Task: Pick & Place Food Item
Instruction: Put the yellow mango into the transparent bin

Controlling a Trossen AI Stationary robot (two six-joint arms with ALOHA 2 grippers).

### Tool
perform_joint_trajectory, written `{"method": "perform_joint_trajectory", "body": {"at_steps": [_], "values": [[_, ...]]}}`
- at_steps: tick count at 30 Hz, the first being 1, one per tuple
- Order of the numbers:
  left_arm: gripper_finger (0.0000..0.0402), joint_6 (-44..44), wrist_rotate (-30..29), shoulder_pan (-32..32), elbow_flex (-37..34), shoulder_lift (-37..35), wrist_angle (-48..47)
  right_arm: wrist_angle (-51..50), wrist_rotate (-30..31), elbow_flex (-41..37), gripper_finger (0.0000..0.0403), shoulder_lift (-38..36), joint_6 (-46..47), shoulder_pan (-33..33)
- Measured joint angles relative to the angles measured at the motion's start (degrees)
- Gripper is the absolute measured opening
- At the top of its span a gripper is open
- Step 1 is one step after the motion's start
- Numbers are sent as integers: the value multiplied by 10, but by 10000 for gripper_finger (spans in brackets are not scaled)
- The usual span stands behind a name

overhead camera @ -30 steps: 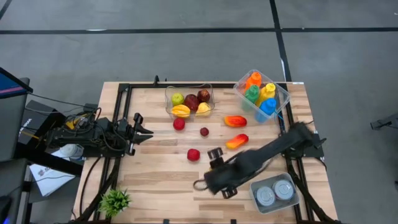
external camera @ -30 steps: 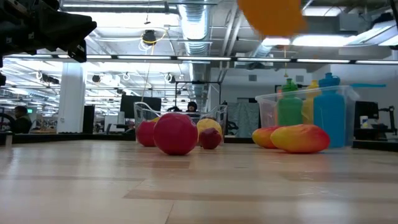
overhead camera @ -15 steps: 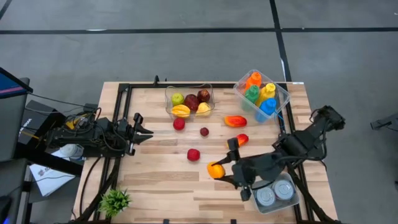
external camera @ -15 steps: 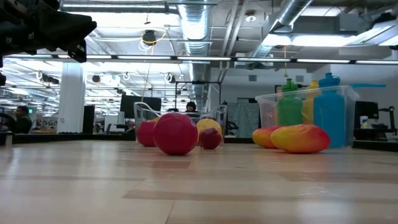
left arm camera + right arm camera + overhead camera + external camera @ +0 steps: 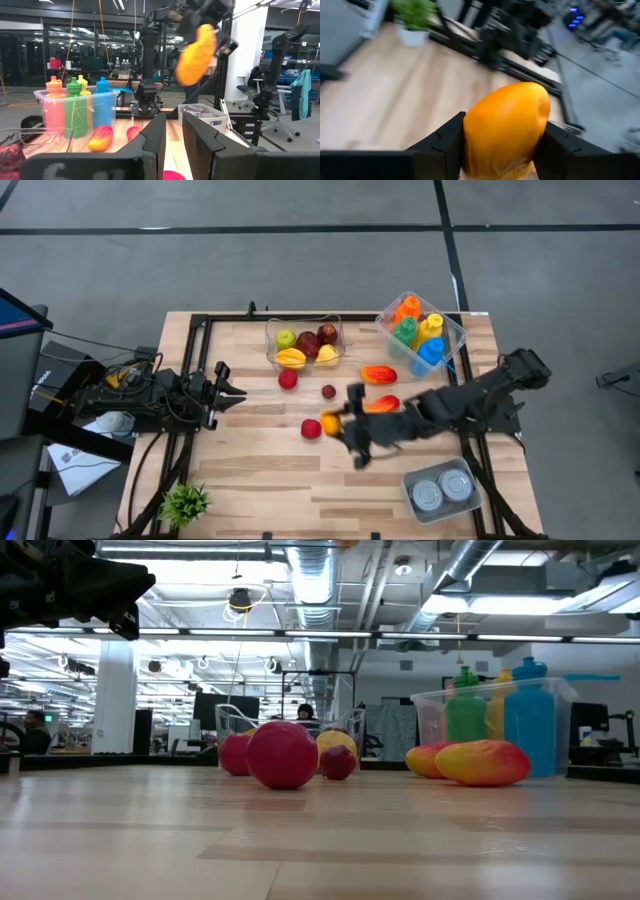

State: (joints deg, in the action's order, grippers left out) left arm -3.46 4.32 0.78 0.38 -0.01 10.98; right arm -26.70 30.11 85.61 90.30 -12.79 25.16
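Note:
An orange-yellow fruit (image 5: 329,423) hangs high above the table's middle, with my right gripper (image 5: 340,426) shut on it; the left wrist view shows the fruit (image 5: 196,48) well above the wood. It shows large in the right wrist view (image 5: 505,127). A clear bin of fruit (image 5: 305,343) stands at the far edge. My left gripper (image 5: 236,389) waits at the table's left edge, a narrow gap between its fingers (image 5: 173,145) with nothing in it. My right gripper pinches the orange-yellow fruit by its two opposite sides (image 5: 471,137) between its two fingers (image 5: 442,145). The fingers come from the table's right side, slanting a little downward. The fruit is lifted clear of the table.
Loose red fruits (image 5: 311,429) (image 5: 288,379) (image 5: 329,391) and two orange-red fruits (image 5: 378,375) lie mid-table. A clear bin of coloured bottles (image 5: 422,330) stands far right, a tray of cans (image 5: 440,490) near right, a small plant (image 5: 185,502) near left.
My right gripper has risen with the orange-yellow fruit and gone toward the table's far edge and a little left, tipping up from pointing steeply down to nearly level. The fruit has left the top of the low view.

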Motion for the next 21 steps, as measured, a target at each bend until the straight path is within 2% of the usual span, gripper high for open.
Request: {"method": "perform_joint_trajectory", "body": {"at_steps": [6,9,16,21], "values": [[53,0,0,0,0,0,0,102,-2,-36,176,0,-75,-126],[53,0,0,0,0,0,0,134,-33,-36,175,0,-82,-199],[53,0,0,0,0,0,0,170,-143,-34,174,23,-3,-351],[53,0,0,0,0,0,2,146,-150,-23,174,91,15,-400]]}}
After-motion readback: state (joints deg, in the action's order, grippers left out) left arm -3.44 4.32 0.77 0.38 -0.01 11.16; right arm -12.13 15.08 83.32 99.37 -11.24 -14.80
